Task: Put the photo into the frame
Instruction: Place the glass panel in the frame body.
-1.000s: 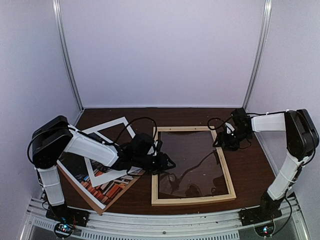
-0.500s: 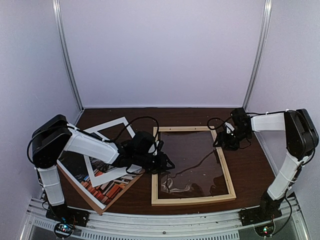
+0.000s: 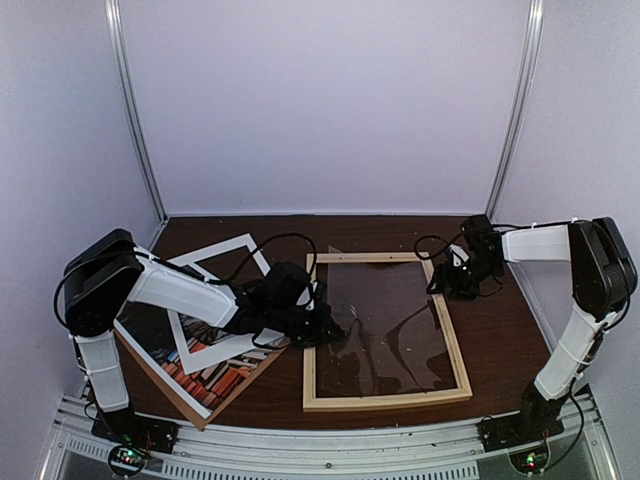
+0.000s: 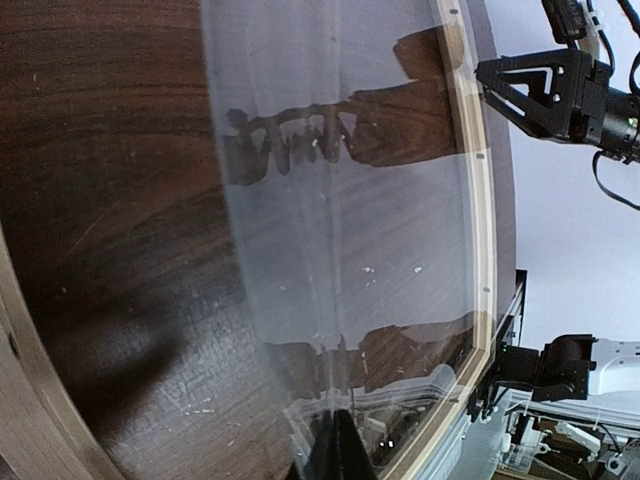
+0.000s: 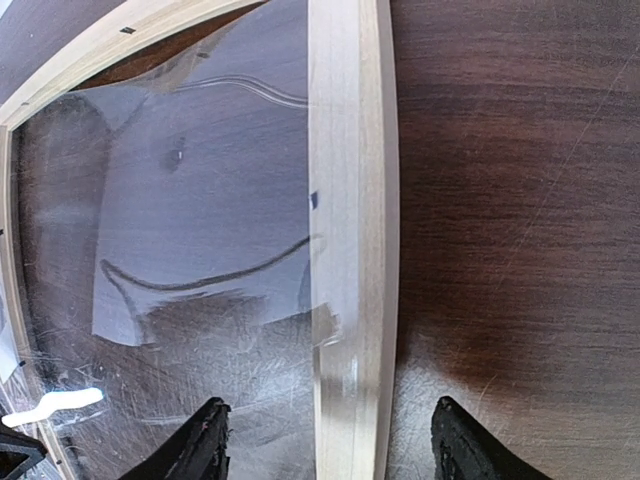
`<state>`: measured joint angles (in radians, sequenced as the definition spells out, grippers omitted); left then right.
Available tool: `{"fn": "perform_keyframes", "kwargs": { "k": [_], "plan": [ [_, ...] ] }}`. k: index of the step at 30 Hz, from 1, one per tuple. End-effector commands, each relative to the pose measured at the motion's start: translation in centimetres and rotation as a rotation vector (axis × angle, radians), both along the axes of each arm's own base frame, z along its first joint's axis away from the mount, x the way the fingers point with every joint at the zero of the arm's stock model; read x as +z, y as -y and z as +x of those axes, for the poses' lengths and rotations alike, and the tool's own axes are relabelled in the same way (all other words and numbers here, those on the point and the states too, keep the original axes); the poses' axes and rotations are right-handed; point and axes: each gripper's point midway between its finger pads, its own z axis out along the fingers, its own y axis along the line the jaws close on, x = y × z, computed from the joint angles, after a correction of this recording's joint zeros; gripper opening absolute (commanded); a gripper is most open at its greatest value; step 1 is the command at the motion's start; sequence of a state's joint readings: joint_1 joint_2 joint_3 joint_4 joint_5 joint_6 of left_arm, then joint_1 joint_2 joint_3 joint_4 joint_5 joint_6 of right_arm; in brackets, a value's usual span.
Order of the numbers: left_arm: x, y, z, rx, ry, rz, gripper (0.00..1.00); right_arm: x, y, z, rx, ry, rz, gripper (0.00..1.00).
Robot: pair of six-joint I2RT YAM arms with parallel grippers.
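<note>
From above, my left tool [image 3: 322, 325] lies low at the left rail of the large rectangular frame [image 3: 385, 400] of thin light wood, which rests flat on the dark wood-grain surface [image 3: 500, 330]. A clear, glossy plastic sheet [image 3: 385, 310] sits tilted in the opening, its left side raised off the surface. The photo [image 3: 215, 378], a rectangular paper print showing red and orange books, lies well left of the frame. It is partly under a white open-centred mat border [image 3: 222, 250] and my left arm, so it is not yet in. My right tool [image 3: 462, 280] is at the far end of the right rail.

In the left wrist view, the tool shows as one dark wedge, tips together, with the sheet's edge running down into it. I judge it clamped on that sheet, lifting it to free the opening for the print.

In the right wrist view, my two fingertips [image 5: 205, 445] stand apart, one on either side of the right rail, gripping nothing. The sheet's edge laps over that rail here. I judge this placing is meant to steady the frame.
</note>
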<state>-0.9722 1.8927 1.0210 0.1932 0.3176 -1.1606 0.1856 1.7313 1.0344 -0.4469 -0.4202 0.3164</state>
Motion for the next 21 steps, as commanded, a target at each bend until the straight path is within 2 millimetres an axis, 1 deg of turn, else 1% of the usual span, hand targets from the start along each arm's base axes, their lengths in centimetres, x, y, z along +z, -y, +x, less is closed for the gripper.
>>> {"fn": "perform_keyframes", "kwargs": {
  "k": [1, 8, 13, 18, 21],
  "plan": [
    [2.1, 0.6, 0.3, 0.009, 0.051, -0.062, 0.00, 0.8, 0.2, 0.7, 0.005, 0.024, -0.036, 0.69],
    [4.4, 1.1, -0.2, -0.011, 0.092, -0.101, 0.00, 1.5, 0.5, 1.0, 0.007, 0.035, -0.056, 0.69],
    [5.9, 0.9, -0.2, 0.010, 0.124, -0.140, 0.00, 2.0, 0.8, 1.2, 0.002, 0.045, -0.065, 0.69],
    [6.2, 0.5, 0.3, 0.050, 0.141, -0.150, 0.00, 2.5, 0.7, 1.3, -0.001, 0.057, -0.059, 0.69],
    [6.0, 0.6, 0.4, 0.060, 0.140, -0.153, 0.00, 2.6, 0.7, 1.3, 0.002, 0.057, -0.057, 0.69]
  ]
}}
